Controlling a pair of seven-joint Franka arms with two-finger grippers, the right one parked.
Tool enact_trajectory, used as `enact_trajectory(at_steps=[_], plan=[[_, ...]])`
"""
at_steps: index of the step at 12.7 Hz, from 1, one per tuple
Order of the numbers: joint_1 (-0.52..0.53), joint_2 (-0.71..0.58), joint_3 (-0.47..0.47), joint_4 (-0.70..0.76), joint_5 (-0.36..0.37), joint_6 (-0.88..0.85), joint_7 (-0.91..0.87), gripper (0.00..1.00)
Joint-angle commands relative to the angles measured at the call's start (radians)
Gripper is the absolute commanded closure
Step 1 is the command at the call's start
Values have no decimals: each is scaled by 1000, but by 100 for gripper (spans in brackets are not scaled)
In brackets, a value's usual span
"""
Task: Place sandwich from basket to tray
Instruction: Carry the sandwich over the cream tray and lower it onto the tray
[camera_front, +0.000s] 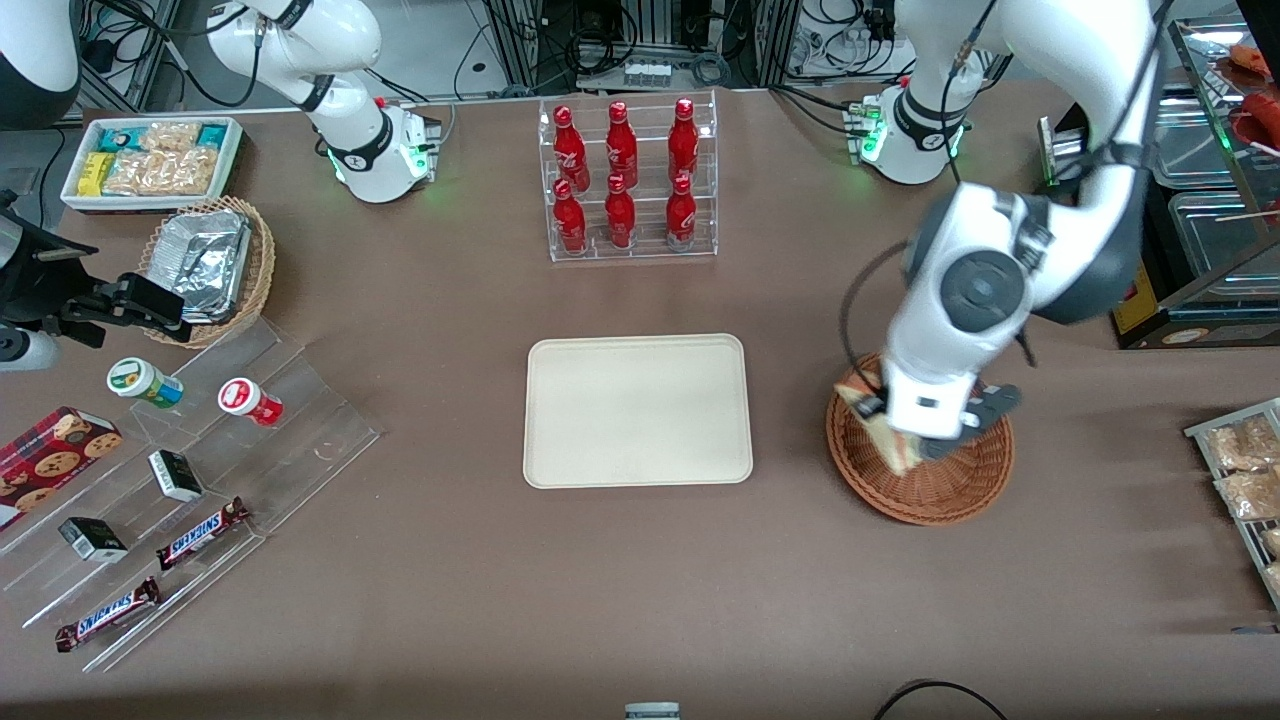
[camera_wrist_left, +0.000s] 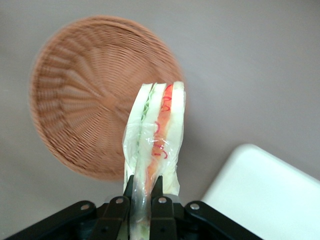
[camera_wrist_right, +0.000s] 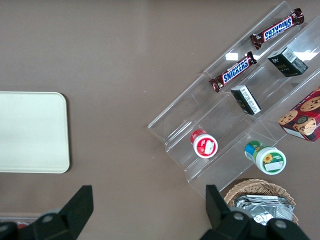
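My left gripper (camera_front: 900, 440) is shut on the sandwich (camera_front: 880, 420) and holds it lifted over the reddish-brown wicker basket (camera_front: 935, 490). In the left wrist view the black fingers (camera_wrist_left: 159, 192) pinch the plastic-wrapped wedge (camera_wrist_left: 157, 135), whose white bread and red and green filling layers point away from the gripper (camera_wrist_left: 143, 186). Below it the basket (camera_wrist_left: 85, 100) holds nothing that I can see. The cream tray (camera_front: 638, 410) lies flat beside the basket, toward the parked arm's end, and is bare. One corner of the tray (camera_wrist_left: 270, 200) shows in the left wrist view.
A clear rack of red bottles (camera_front: 628, 180) stands farther from the front camera than the tray. A stepped acrylic display with snacks (camera_front: 200, 480), a paler basket of foil containers (camera_front: 205, 265) and a white bin (camera_front: 150, 160) sit toward the parked arm's end. Packets on a rack (camera_front: 1240, 470) lie past the basket.
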Motion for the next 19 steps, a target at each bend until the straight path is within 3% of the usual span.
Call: enact_trajectory(at_steps=[1,7,10,14,15,16,17,19], plan=[[-124,112,-4,121,-13,-21,29,100],[-380,335,-10,232,3,165,15,100],[-421,408,-9,233,48,265,9,100],[-422,442,0,235,58,295,-54,100],[-420,438,0,235,58,293,-72,79],[-415,430,0,235,56,293,-79,21],[-414,421,0,244,58,284,-79,0],[-393,340,-1,252,44,185,-80,0]])
